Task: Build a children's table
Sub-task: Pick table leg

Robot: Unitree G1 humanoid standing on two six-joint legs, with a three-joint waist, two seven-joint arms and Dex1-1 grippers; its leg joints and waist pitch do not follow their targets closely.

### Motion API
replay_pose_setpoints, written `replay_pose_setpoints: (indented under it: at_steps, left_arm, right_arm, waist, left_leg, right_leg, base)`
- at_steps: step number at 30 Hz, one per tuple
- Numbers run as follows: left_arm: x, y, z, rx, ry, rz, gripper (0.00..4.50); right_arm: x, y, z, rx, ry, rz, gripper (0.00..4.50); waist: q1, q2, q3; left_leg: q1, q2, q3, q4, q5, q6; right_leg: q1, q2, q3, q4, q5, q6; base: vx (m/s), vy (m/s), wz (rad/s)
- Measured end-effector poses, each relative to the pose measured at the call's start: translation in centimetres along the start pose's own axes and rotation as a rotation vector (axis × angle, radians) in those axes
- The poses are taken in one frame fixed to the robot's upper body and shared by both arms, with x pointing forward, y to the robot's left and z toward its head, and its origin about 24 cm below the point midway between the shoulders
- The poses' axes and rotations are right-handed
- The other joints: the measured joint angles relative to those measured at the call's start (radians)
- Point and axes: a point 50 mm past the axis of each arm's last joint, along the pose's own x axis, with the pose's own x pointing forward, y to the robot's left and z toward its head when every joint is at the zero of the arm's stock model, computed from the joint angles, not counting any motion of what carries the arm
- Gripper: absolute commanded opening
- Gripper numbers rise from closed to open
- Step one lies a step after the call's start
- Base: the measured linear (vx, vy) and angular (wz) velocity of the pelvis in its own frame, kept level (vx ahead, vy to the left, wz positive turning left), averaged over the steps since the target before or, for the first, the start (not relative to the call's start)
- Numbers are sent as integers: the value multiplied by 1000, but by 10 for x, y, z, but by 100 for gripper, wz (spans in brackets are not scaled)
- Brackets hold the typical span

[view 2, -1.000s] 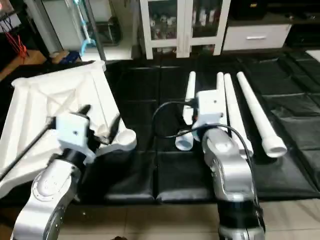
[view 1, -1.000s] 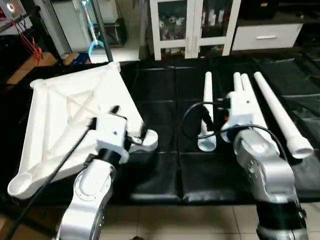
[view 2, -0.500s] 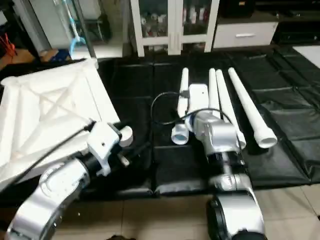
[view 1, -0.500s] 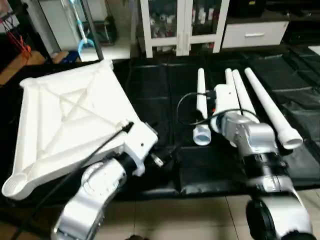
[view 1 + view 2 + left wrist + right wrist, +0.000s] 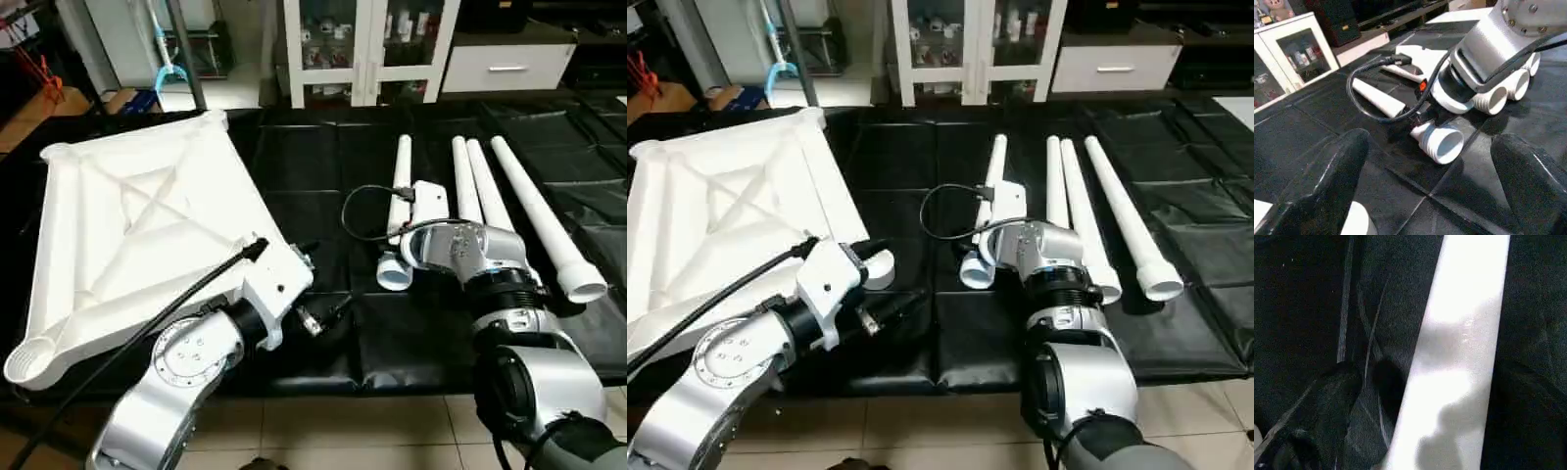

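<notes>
- Landmark: tabletop (image 5: 137, 235), lying underside up on the black mat (image 5: 323, 166), X-ribs facing the camera, round sockets at its corners. One corner socket (image 5: 29, 360) is sitting near the mat's front edge, by the tiled floor (image 5: 323, 431).
- Four legs are lying on the mat well to the right of the tabletop, roughly parallel, wide ends toward the robot: nearest leg (image 5: 400, 211), a touching pair (image 5: 477, 191), then the outermost leg (image 5: 545, 220).
- A bare strip of mat is lying open between the tabletop's right edge and the nearest leg.
- Left gripper (image 5: 1435, 196) is hanging just off the tabletop's near right corner, fingers (image 5: 1327, 186) spread wide, grasping nothing, pointing across the open strip at the nearest leg's wide mouth.
- Right gripper (image 5: 1420, 396) is straddling the nearest leg, fingers spread wide on either side; contact is hard to judge.
- Right forearm (image 5: 460, 250) is covering that leg's middle and part of the pair.
- White cabinet (image 5: 367, 49) is standing beyond the tabletop's far side, cut off at the top.
</notes>
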Motion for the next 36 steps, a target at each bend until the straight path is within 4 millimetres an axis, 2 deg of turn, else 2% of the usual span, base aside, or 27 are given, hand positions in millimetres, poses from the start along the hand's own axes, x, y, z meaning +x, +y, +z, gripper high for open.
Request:
replay_pose_setpoints:
  at_steps: [3,4,6,9,21,24,31,36]
  left_arm:
    - [-2,-2,3,0,-3,-20,450]
    - [-2,-2,3,3,2,-34,450]
    - [-5,-7,2,5,17,-74,450]
    - [-5,-11,0,-4,32,-104,450]
    - [-4,-14,-1,-9,47,-130,450]
    - [-6,-11,-6,-13,98,-121,450]
    - [-8,-11,-11,-41,124,-101,450]
    - [-5,-1,-10,-99,88,16,450]
  right_arm:
    - [0,-3,0,0,17,-12,412]
    - [0,-5,0,-6,20,-19,387]
    - [-1,-10,1,-27,22,-46,387]
    - [-1,-13,2,-34,28,-57,349]
    - [-2,-17,4,-39,26,-57,255]
    - [-3,-18,5,-39,19,-59,224]
    - [-4,-21,6,-33,16,-62,197]
    - [-4,-21,8,-25,2,-59,193]
  waist:
    - [0,-6,1]
    - [1,-7,1]
    - [3,-8,0]
    - [5,-9,0]
    - [7,-10,-1]
    - [7,-10,-1]
    - [9,-10,-1]
    - [9,-10,0]
  left_leg:
    - [0,3,2,0,0,-1]
    - [0,3,2,0,1,-1]
    - [1,3,3,0,1,-1]
    - [1,4,4,0,1,-1]
    - [2,4,5,0,1,-1]
    - [2,4,5,0,1,-1]
    - [2,4,5,0,1,-1]
    - [2,4,5,0,1,-1]
  right_leg:
    - [-1,0,-1,0,0,1]
    - [-1,0,-1,0,1,1]
    - [-1,0,-1,0,1,1]
    - [-1,0,0,0,2,1]
    - [-1,0,0,0,2,0]
    - [-1,0,0,1,2,0]
    - [-1,0,0,1,2,0]
    - [-1,0,0,1,2,0]
  base:
    - [0,0,0]
    - [0,0,0]
    - [0,0,0]
    - [0,0,0]
    - [0,0,0]
    - [0,0,0]
    - [0,0,0]
    - [0,0,0]
